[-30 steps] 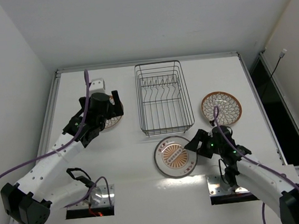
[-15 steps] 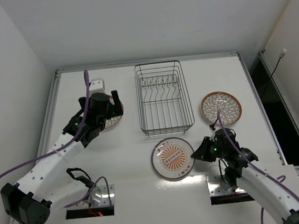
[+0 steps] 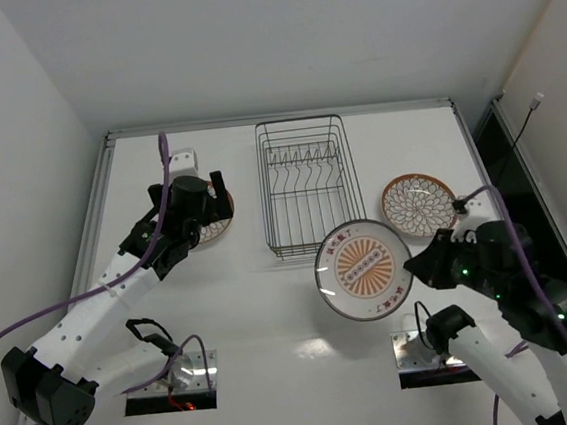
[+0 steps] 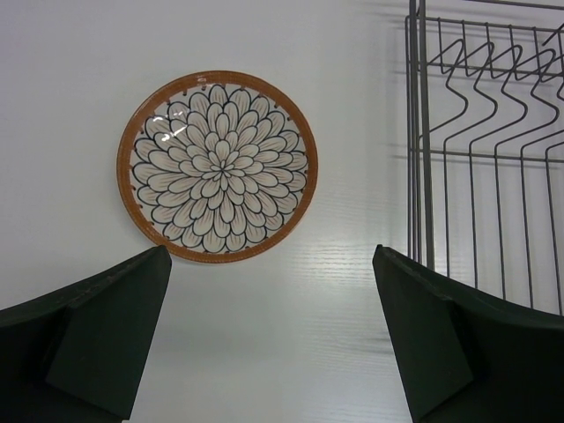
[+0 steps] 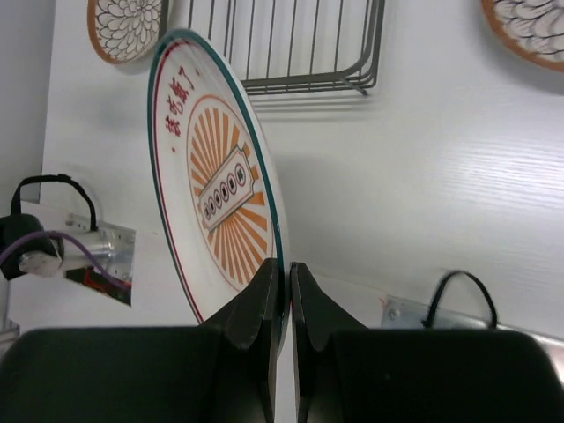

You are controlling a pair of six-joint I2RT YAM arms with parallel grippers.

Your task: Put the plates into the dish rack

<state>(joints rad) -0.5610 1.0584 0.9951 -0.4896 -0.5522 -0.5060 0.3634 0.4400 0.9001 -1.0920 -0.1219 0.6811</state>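
From above, the right fingers (image 3: 421, 264) are pinching the near-right rim of the sunburst plate (image 3: 364, 268). The plate is clear of the surface (image 3: 232, 308) and tipped so its painted face looks up toward the camera. It hangs just in front of the near right corner of the dish rack (image 3: 308, 210), which holds no plate yet. A rim grip like this looks chosen so the plate can be turned on edge and lowered between the prongs (image 3: 303, 157). The right petal plate (image 3: 419, 205) lies flat on the surface beside the rack's right wall, and the left arm (image 3: 119, 279) reaches over the left petal plate (image 3: 217, 229), hiding most of it. In the left wrist view the left fingers (image 4: 97, 339) are spread wide with nothing between them. They hover above that petal plate (image 4: 218, 167), which lies flat and apart from the rack's side wall (image 4: 419, 132); the stance reads as lining up for a pick. In the right wrist view the two fingers (image 5: 262, 308) are pressed onto the plate's edge from either side, and the sunburst plate (image 5: 216, 189) stands nearly on edge. The rack (image 5: 300, 85) lies beyond it, so the plate is probably yet to be carried over the near wall and slotted in.
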